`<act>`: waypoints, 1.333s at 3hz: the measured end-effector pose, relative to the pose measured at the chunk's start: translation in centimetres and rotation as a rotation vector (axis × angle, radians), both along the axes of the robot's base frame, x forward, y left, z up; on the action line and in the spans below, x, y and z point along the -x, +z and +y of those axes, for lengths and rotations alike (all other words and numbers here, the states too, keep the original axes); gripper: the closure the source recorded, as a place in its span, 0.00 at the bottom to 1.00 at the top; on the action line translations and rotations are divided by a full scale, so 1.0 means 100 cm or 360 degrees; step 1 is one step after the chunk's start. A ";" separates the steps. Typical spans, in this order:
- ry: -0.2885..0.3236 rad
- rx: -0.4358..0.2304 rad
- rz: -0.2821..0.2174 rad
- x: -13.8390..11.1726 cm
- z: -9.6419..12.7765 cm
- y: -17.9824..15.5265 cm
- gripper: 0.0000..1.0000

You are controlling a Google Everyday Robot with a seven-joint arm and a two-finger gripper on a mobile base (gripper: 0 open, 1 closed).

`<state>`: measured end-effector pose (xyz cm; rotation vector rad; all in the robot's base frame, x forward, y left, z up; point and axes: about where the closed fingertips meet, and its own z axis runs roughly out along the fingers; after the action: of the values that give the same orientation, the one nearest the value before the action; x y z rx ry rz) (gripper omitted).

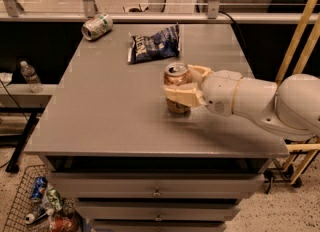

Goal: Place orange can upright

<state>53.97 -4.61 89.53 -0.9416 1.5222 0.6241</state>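
The orange can (177, 76) stands upright on the grey table (110, 111), right of the middle, its silver top with the pull tab facing up. My gripper (182, 89) reaches in from the right and its cream fingers (181, 94) wrap around the can's body. The can's base rests on the table surface, and its lower part shows below the near finger. The white arm stretches off to the right edge of the view.
A dark blue chip bag (152, 47) lies behind the can. A white and green can (96, 27) lies on its side at the table's far left corner. Drawers sit under the table. A wire basket of cans (42, 203) stands on the floor at left.
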 end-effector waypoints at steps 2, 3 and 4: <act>0.0015 0.0002 -0.0002 0.001 0.005 0.001 0.27; 0.0020 0.0003 -0.0003 0.001 0.007 0.001 0.04; 0.0023 0.0004 -0.0003 0.002 0.009 0.001 0.00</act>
<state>53.81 -3.76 89.68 -0.9557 1.5155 0.6317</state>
